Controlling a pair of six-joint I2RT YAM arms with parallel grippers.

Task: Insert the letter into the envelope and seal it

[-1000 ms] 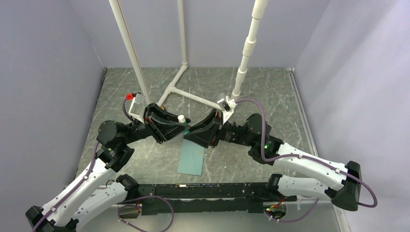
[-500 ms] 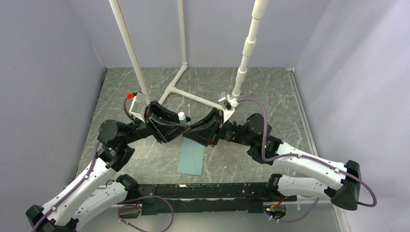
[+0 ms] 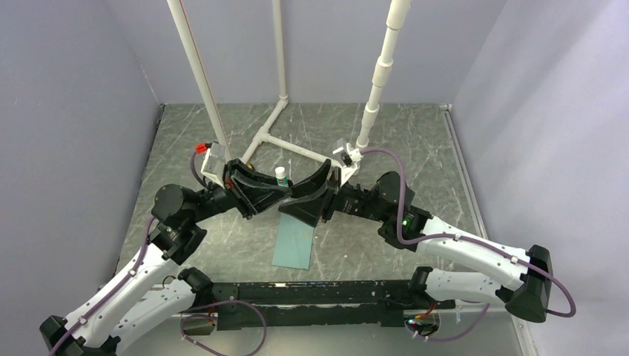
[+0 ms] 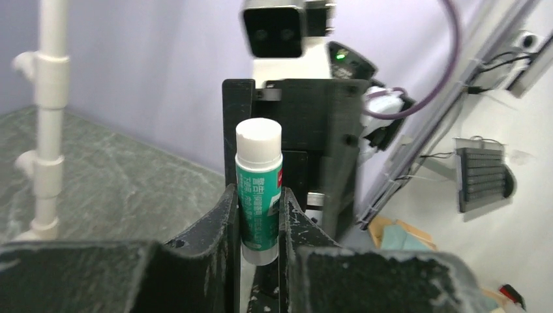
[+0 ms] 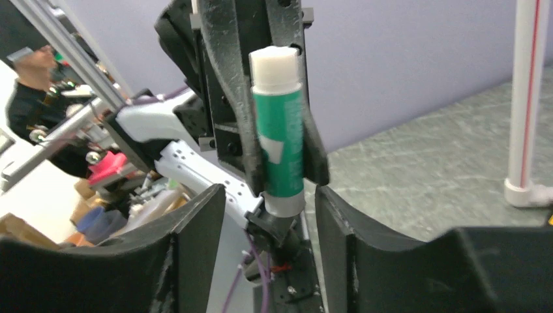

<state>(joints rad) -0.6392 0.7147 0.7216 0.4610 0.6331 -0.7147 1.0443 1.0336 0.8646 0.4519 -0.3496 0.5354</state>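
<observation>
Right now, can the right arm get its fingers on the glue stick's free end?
Probably yes. The left fingers clamp the glue stick mid-body, leaving its lower end bare, and the right fingers stand open on either side of that end with nothing between.

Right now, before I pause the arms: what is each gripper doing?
Left gripper: closed on the glue stick, held upright.
Right gripper: open, fingers flanking the stick's lower end, not clamping it.

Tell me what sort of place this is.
Most likely a robotics lab test cell: plain lavender panels wall in a marble-look tabletop, a white pipe frame stands on it, and an aluminium rail with workshop clutter shows outside.
</observation>
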